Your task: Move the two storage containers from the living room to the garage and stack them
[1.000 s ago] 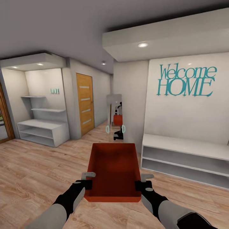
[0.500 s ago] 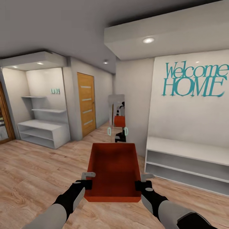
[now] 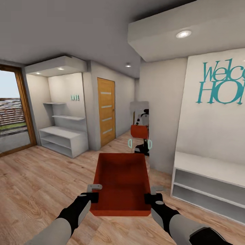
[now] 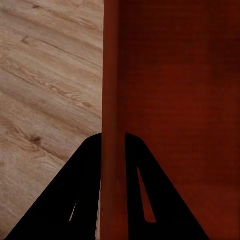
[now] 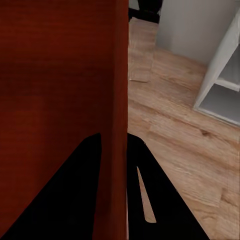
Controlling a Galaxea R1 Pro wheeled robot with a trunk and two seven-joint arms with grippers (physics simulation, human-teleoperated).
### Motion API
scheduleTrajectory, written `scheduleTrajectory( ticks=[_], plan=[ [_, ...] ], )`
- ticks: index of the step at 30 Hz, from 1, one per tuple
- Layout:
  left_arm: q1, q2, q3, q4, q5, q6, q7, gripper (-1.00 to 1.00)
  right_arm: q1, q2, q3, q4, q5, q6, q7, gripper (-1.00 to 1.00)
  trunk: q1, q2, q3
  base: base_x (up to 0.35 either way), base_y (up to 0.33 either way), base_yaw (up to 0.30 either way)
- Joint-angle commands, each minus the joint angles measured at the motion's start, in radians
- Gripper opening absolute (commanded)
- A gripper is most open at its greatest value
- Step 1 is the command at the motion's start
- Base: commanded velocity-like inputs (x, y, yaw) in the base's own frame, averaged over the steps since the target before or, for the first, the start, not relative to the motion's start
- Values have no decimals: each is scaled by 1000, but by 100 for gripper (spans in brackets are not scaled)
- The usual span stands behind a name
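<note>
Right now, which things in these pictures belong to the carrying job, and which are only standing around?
Belong to the job:
- orange-red rectangular open-topped storage container
- left gripper clamped on its left wall
- right gripper clamped on its right wall

Only standing around:
- white low shelf bench
- orange-brown wooden door
- teal "Welcome HOME" wall lettering
- tall mirror
</note>
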State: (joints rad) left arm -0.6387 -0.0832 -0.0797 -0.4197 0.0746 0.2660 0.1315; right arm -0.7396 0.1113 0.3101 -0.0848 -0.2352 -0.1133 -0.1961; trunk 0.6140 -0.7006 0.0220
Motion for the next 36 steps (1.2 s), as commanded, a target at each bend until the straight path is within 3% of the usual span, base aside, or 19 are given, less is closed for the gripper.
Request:
scheduleTrajectory(
  ticks=[1, 24, 36],
  plan=[
    [-1, 26, 67, -4, 5, 5, 13, -100, 0, -1, -5, 0, -12, -3, 1, -100, 1, 0, 0, 323, 0, 271],
    [-1, 26, 67, -4, 5, 5, 13, -100, 0, -1, -5, 0, -12, -3, 2, -100, 1, 0, 0, 323, 0, 269],
    [-1, 26, 67, -4, 5, 5, 13, -100, 0, -2, -5, 0, -12, -3, 3, -100, 1, 0, 0, 323, 0, 50]
  ],
)
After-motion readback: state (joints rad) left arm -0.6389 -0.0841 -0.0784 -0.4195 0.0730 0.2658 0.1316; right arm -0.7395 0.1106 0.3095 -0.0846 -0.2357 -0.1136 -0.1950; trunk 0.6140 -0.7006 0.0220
